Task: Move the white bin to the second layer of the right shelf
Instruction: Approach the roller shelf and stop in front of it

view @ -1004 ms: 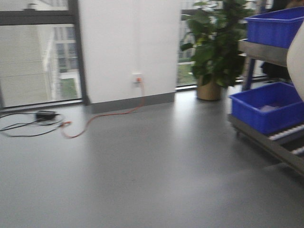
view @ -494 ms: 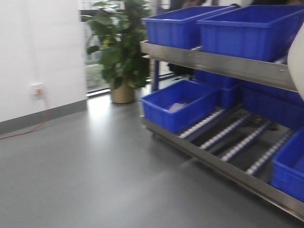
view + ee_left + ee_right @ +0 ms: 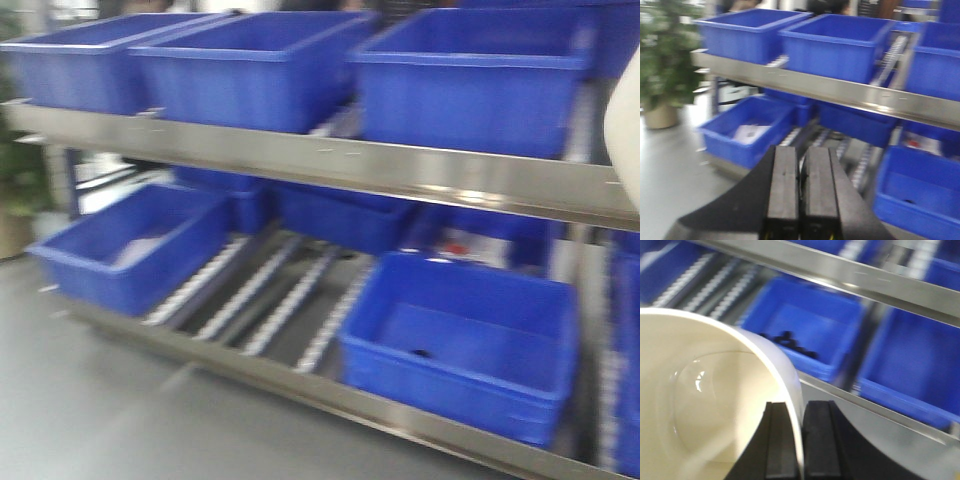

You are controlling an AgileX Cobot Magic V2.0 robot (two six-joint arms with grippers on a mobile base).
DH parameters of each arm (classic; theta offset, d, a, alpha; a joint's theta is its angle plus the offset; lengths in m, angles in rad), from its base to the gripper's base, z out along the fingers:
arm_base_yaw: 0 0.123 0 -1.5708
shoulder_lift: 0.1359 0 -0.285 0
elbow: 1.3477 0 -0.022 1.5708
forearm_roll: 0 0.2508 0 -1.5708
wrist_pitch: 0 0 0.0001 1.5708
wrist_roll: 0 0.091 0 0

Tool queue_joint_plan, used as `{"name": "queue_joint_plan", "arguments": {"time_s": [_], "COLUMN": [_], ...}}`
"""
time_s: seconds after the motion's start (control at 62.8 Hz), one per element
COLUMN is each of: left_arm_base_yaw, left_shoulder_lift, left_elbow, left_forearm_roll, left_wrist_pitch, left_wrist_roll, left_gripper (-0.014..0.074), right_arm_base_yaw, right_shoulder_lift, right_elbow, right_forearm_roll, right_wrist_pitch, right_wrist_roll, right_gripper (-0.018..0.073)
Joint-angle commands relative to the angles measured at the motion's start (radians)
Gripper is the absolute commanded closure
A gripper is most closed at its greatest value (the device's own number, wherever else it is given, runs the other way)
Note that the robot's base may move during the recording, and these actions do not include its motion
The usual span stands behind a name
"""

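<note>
The bin [image 3: 705,405] hangs from my right gripper [image 3: 799,445], out in front of the rack [image 3: 330,160] and not yet on it. My fingers [image 3: 776,440] pinch its rim, one inside the wall and one outside, closed to the thickness of the plastic. That is the only hold a glossy tub without handles offers. It is tilted so its open mouth faces my wrist camera, and it is empty. In the front view only a sliver of its wall shows, level with the rack's upper lip.

My left gripper [image 3: 801,195] is closed, pads together, with nothing in it. It points at the rack's left half, and I judge it is simply kept out of the way.

The rack's upper level is packed with blue crates [image 3: 250,70] on the left, with bare rollers further right. On the lower level, bare rollers [image 3: 270,300] run between two more crates, sloping down to the front lip so loads slide forward and stop there. I cannot tell which level counts as second, but both have room on bare tracks. A round bottom on sloping rollers may roll or tip, so I would seat the bin against the lip before letting go.
</note>
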Motion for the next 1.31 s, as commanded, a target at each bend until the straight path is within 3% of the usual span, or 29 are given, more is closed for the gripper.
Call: {"name": "queue_joint_plan", "arguments": {"time_s": [0.0,1.29], "left_arm_base_yaw": [-0.007,-0.007], "left_shoulder_lift": [-0.018,-0.018], "left_elbow": [0.028,0.028], "left_forearm_roll": [-0.001,-0.001], "left_wrist_pitch": [-0.083,-0.083], "left_wrist_roll": [-0.005,-0.005], "left_gripper": [0.0512,0.0512], "right_arm_base_yaw": [-0.003,-0.003], "right_shoulder_lift": [-0.002,-0.002], "right_elbow": [-0.031,-0.031], "right_forearm_roll": [-0.002,-0.002], "right_wrist_pitch": [-0.093,-0.093], "right_wrist_roll": [0.006,0.006], "right_gripper": [0.0504,0.0504]}}
